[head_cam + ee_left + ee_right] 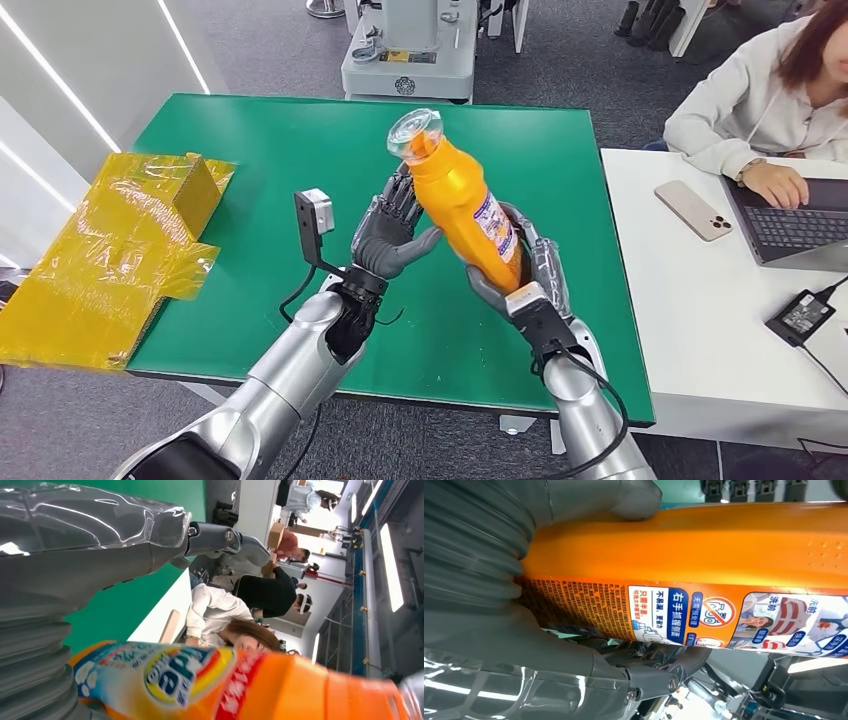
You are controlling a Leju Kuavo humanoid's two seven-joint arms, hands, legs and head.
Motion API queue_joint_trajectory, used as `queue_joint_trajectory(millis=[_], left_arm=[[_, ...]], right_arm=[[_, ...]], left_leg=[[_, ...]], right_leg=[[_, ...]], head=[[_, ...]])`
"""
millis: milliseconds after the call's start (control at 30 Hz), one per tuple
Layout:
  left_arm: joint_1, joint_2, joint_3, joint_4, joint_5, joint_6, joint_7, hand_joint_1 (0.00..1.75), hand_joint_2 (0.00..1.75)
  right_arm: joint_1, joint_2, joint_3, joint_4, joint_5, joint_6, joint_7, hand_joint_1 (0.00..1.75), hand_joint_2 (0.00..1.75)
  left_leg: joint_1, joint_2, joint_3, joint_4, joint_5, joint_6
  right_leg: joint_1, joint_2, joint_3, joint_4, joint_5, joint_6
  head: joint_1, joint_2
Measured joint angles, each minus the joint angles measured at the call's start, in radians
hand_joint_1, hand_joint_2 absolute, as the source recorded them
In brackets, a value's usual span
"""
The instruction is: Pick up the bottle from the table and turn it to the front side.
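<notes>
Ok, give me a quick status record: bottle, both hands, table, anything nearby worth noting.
bottle: orange bottle, clear cap, lifted off the table, tilted, cap pointing away from the robot
right hand: right hand grips the bottle's lower body
left hand: left hand open, its fingertips at the bottle's side; contact unclear
label: printed label faces the right wrist camera
table: green table
nearby: yellow wrapped package on the table's left end; person at a laptop on the white desk

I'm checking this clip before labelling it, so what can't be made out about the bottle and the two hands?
- Bottle base: head view, hidden inside the right hand.
- Front label: left wrist view, blurred and cut off by the edge.
- Left hand: head view, whether its fingers actually touch the bottle is unclear.
- Small print on back label: right wrist view, too small.
</notes>
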Motion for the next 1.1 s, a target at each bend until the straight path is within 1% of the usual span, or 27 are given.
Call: queue_joint_trajectory(millis=[100,200,333,433,600,833,1100], left_arm=[[0.001,0.003,0.000,-0.003,-0.009,0.010,0.005,0.00,1.75],[0.004,0.012,0.003,-0.008,-0.008,0.023,0.013,0.00,1.75],[0.012,0.029,0.006,-0.009,-0.005,0.028,0.019,0.00,1.75],[0.014,0.033,0.006,-0.009,-0.008,0.023,0.018,0.00,1.75],[0.014,0.025,0.006,-0.014,-0.013,0.011,0.025,0.00,1.75],[0.012,-0.012,0.006,-0.018,-0.005,0.000,0.040,0.00,1.75],[0.006,-0.029,0.005,-0.018,0.007,0.002,0.042,0.00,1.75]], right_arm=[[-0.008,-0.004,-0.014,0.033,0.002,-0.022,-0.001,1.75,1.75],[-0.016,-0.021,-0.054,0.051,-0.012,-0.029,0.003,1.75,1.75],[-0.030,-0.047,-0.107,0.071,-0.021,-0.015,0.018,1.75,1.75],[-0.031,-0.053,-0.118,0.093,-0.006,-0.009,0.016,1.75,1.75],[-0.031,-0.052,-0.117,0.117,0.022,-0.020,0.014,1.75,1.75],[-0.031,-0.033,-0.093,0.125,0.041,-0.030,0.020,1.75,1.75],[-0.035,-0.019,-0.059,0.127,0.075,-0.029,0.027,1.75,1.75]], left_leg=[[0.000,0.000,0.000,0.000,0.000,0.000],[0.000,0.000,-0.001,0.000,0.000,0.000],[0.000,0.000,0.000,0.000,0.000,0.000],[0.000,0.000,0.000,0.000,0.000,0.000],[0.000,0.000,-0.001,0.000,0.000,0.000],[0.000,0.000,-0.001,0.000,0.000,0.000],[0.000,0.000,-0.001,0.000,0.000,0.000]], right_leg=[[0.000,0.000,0.000,0.000,0.000,0.000],[0.000,-0.001,0.000,0.000,0.000,0.000],[0.000,0.000,0.000,0.000,0.000,0.000],[0.000,0.000,0.000,0.000,0.000,0.000],[0.000,0.000,-0.001,0.000,0.000,0.000],[0.000,0.000,-0.001,0.000,0.000,0.000],[0.000,0.000,-0.001,0.000,0.000,0.000]], head=[[0.000,0.000],[0.000,0.000],[0.000,0.000],[0.000,0.000],[0.000,0.000],[0.000,0.000],[0.000,0.000]])
